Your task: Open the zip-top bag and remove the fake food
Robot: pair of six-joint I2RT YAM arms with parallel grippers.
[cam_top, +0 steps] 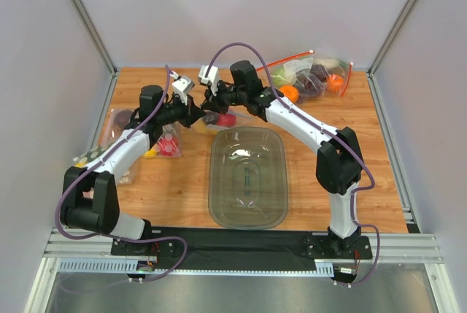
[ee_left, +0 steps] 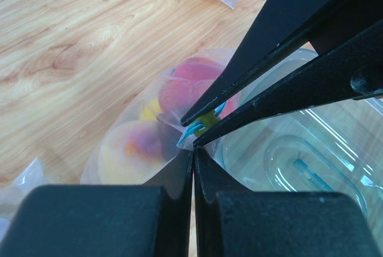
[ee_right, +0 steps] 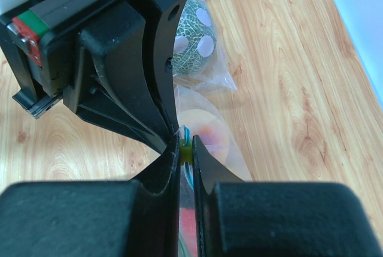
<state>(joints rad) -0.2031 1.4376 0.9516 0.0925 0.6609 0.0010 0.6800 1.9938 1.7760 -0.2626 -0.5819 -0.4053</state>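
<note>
L claw [ee_left: 193, 152] & R claw [ee_right: 186, 149] each nipped nearly shut on the bag's [ee_left: 128, 149] blue zip strip [ee_left: 190, 132], tips almost touching. Bag is just behind the clear tray [cam_top: 211, 189], fruit [ee_left: 179, 86] inside, mouth looks sealed. Risk — if either claw holds both lips, pulling apart drags the whole bag w/o parting the seal; thin grip may slip.

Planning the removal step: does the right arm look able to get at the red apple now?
Probably not: the right tool and left tool are shut on the zip-top bag, and the red apple lies inside its plastic.
</note>
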